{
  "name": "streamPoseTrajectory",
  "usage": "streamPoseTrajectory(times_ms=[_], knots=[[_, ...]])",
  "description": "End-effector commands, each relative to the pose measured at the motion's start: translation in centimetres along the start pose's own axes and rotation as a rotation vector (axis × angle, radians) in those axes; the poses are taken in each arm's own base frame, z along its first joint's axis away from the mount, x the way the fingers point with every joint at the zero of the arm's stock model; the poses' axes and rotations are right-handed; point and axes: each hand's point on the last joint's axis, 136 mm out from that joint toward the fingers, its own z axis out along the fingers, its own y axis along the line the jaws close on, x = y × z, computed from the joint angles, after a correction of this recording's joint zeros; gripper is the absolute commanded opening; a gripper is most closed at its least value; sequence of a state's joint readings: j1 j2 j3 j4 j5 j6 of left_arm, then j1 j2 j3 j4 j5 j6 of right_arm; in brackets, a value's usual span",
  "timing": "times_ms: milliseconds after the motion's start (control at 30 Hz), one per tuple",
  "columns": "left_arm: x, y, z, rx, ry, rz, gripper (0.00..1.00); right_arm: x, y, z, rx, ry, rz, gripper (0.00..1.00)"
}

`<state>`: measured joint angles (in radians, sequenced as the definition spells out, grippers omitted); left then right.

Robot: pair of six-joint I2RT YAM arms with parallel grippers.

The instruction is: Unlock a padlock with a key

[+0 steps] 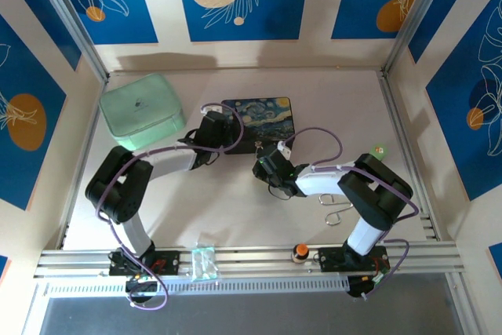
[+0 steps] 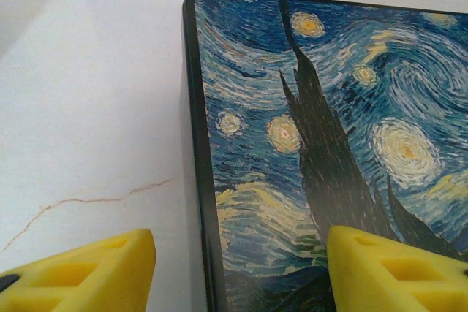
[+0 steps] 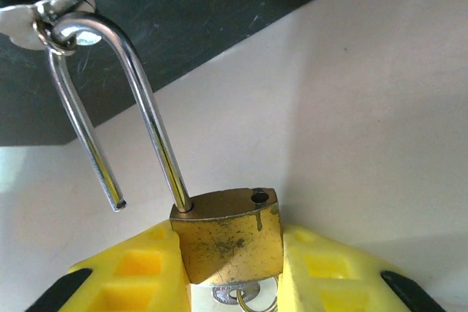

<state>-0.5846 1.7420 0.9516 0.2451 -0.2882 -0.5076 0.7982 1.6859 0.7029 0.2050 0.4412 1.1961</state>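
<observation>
Your right wrist view shows right gripper [image 3: 232,272] pinching the padlock [image 3: 228,235], shackle [image 3: 150,111] out (top view too small to tell); left gripper [image 2: 241,272] spread over tin [image 2: 344,100]

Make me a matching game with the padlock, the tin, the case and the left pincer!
Things:
1. padlock
2. tin
3. case
4. left pincer

Descriptions:
A. mint green
B. open, holding nothing
C. brass, with its shackle open
D. starry night picture on top

Pairs: 1-C, 2-D, 3-A, 4-B
</observation>
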Motion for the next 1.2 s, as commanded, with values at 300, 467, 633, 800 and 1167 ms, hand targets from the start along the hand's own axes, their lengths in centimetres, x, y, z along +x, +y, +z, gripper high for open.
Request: streamPoseTrajectory(times_ms=[300, 467, 633, 800, 1167], knots=[[5.7, 3.1, 0.8, -0.054, 0.098, 0.096, 0.53, 1.0, -1.4, 3.7, 0.039, 0.011, 0.245, 0.20], [6.2, 3.0, 1.1, -0.040, 0.106, 0.148, 0.51, -0.1, -0.6, 3.7, 0.033, -0.020, 0.261, 0.20], [6.4, 2.6, 1.1, -0.011, 0.095, 0.169, 0.49, -1.9, -0.2, 3.8, -0.013, -0.039, 0.319, 0.19], [6.6, 2.4, 1.2, 0.011, 0.092, 0.181, 0.48, -3.9, 0.8, 3.1, -0.034, -0.078, 0.320, 0.19], [6.5, 1.9, 1.3, 0.031, 0.097, 0.207, 0.48, -6.2, 2.1, 3.2, -0.091, -0.109, 0.368, 0.17]])
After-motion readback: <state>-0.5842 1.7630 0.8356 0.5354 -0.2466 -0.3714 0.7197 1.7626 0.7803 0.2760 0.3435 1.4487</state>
